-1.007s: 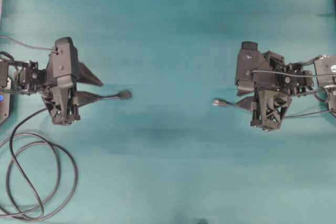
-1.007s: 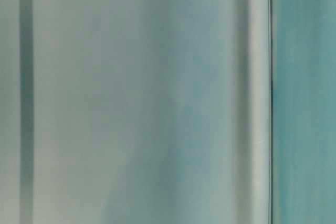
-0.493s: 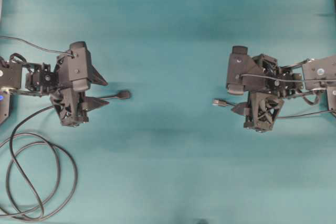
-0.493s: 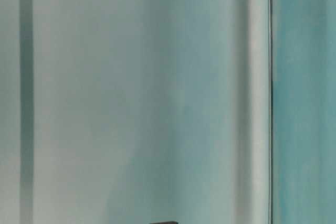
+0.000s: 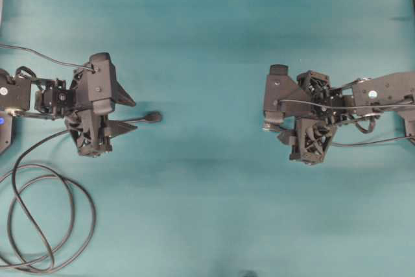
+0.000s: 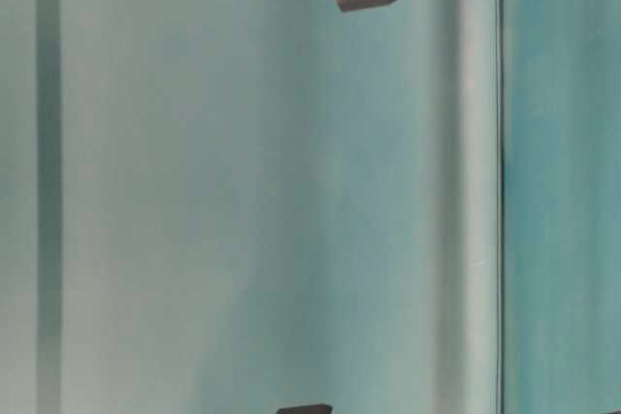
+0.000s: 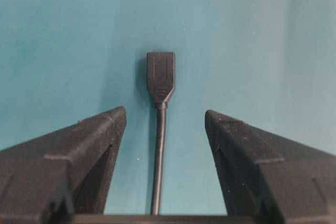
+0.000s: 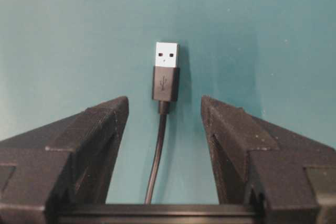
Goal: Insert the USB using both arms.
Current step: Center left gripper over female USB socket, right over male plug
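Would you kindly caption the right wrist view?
Open right tool straddling the USB cable on the teal table.

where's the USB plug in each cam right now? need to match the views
Overhead: the USB is right of centre, mostly hidden under the right gripper.
Table-level: not in it.
Left wrist: not in it; that dark head is the socket.
Right wrist: centre, silver tip up, between the open fingers.
Shared landmark: the teal table.

Black hardware on a plain teal tabletop

The small USB plug has a silvery metal tip with two dark square holes and a black body with a grey trident mark; beside it, the black moulded socket head and matt black gripper fingers show no pattern.
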Available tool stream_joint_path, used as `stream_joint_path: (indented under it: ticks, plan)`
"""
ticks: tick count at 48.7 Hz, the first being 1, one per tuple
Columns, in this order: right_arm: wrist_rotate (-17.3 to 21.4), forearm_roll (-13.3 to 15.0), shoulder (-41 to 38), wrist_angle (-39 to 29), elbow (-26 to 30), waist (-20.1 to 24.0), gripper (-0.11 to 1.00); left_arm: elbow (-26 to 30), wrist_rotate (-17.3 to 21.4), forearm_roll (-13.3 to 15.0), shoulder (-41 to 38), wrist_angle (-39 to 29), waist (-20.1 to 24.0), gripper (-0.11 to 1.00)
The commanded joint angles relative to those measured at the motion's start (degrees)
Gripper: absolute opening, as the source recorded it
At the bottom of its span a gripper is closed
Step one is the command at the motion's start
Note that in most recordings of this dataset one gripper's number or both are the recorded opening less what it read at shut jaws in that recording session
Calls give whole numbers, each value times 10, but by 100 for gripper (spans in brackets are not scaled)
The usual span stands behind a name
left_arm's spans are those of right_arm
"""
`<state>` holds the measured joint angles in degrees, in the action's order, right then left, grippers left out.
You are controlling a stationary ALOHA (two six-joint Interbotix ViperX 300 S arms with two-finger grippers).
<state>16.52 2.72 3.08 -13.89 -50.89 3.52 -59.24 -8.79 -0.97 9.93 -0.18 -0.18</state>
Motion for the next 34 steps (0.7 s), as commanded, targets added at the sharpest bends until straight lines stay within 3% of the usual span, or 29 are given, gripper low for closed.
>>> stream_joint_path:
  ticks: [1, 17, 34]
  plan:
    - [-1, 4, 0, 4, 14, 1, 59, 11, 9, -1, 4, 4, -3, 77]
    - [0, 11, -9, 4, 17, 1, 44, 7, 10, -1, 4, 4, -2, 77]
    - [2, 11, -25, 11, 25, 1, 43, 7, 11, -1, 4, 4, -3, 77]
